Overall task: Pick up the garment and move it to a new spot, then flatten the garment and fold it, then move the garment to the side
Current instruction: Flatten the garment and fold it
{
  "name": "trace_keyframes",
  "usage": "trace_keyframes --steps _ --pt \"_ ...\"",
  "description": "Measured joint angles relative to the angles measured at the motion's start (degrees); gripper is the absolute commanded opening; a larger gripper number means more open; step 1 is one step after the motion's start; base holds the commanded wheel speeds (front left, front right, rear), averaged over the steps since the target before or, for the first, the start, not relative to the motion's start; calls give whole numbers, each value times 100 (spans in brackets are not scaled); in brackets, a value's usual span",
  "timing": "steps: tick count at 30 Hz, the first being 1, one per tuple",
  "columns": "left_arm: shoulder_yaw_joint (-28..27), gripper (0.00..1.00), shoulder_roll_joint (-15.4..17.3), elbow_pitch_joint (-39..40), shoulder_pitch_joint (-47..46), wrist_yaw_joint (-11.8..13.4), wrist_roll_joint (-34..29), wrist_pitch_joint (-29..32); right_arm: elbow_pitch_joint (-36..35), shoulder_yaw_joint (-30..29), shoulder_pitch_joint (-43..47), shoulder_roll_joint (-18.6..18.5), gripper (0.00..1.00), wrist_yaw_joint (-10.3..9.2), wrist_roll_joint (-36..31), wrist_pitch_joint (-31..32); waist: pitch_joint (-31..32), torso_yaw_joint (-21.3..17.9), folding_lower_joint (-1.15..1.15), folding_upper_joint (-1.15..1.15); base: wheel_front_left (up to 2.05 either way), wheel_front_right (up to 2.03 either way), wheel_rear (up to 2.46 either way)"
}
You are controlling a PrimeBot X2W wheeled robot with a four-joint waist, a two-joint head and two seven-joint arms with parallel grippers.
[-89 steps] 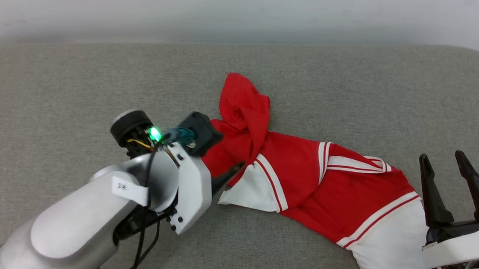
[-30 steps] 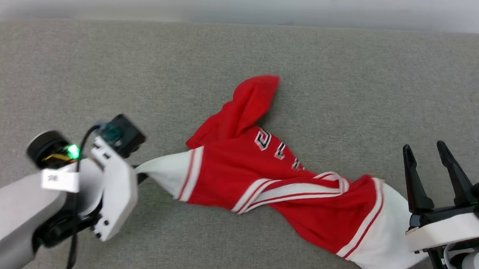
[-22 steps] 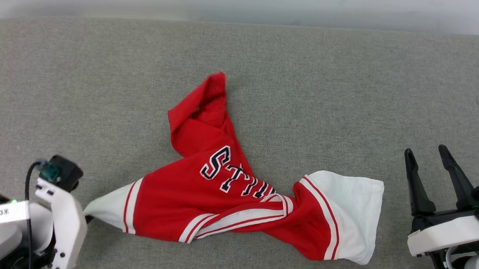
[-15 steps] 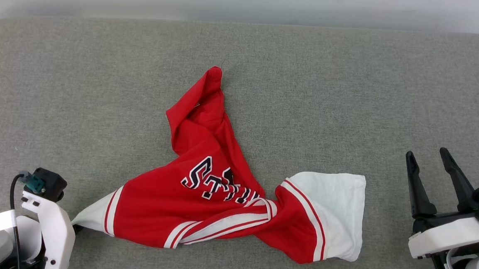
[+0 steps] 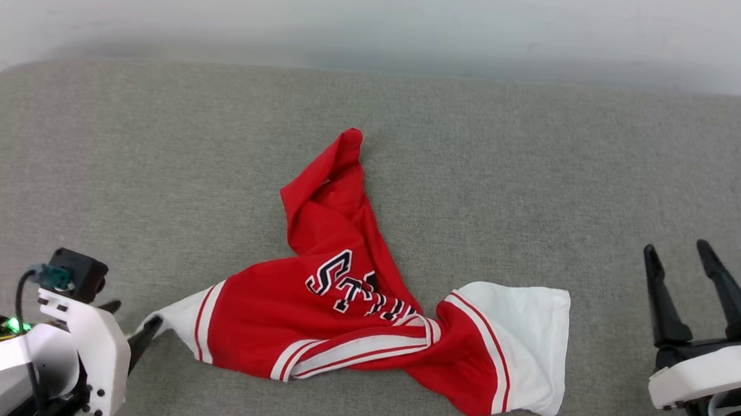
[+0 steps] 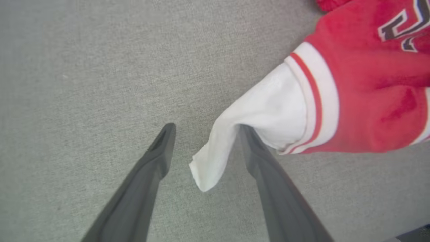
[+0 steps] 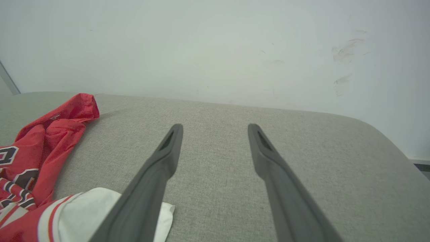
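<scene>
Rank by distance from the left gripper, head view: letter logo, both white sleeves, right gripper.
1. White sleeve, its corner between the open jaws of the left gripper.
2. Letter logo, middle of the garment.
3. Other white sleeve, garment's right end.
4. Right gripper, far right edge.

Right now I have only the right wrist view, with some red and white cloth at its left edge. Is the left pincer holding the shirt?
Observer: No. The left pincer is open; the white sleeve tip of the garment lies between its fingers, draped against one.
Operator: How does the shirt lie overall?
Observer: Crumpled and twisted on the grey cushion, with its letter logo facing up.
Operator: And my pincer?
Observer: In the head view the right pincer stands to the garment's right, apart from its other white sleeve.
</scene>
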State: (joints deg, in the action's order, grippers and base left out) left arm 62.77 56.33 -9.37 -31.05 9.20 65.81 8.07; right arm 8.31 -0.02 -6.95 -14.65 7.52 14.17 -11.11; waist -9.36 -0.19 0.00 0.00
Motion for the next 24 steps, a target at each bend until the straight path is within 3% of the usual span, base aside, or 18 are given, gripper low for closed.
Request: trace_keyframes --steps 8,14,20,24 --pt "-367 100 269 791 279 736 -141 -1001 -495 -23 -29 -492 100 0 42 465 253 199 0 0 0 0 0" --pt "-650 100 274 1199 544 1399 -294 -1901 -814 627 -308 -1202 100 0 289 1425 308 321 0 0 0 0 0" --pt "-1096 100 -1 1377 831 2009 -627 -2285 -1039 1753 -681 -2194 100 0 1031 2956 304 448 0 0 0 0 0" --pt "-1744 100 -464 1491 1111 2374 -1277 -2297 -1149 2446 -1039 -2763 100 0 1633 3945 251 550 0 0 0 0 0"
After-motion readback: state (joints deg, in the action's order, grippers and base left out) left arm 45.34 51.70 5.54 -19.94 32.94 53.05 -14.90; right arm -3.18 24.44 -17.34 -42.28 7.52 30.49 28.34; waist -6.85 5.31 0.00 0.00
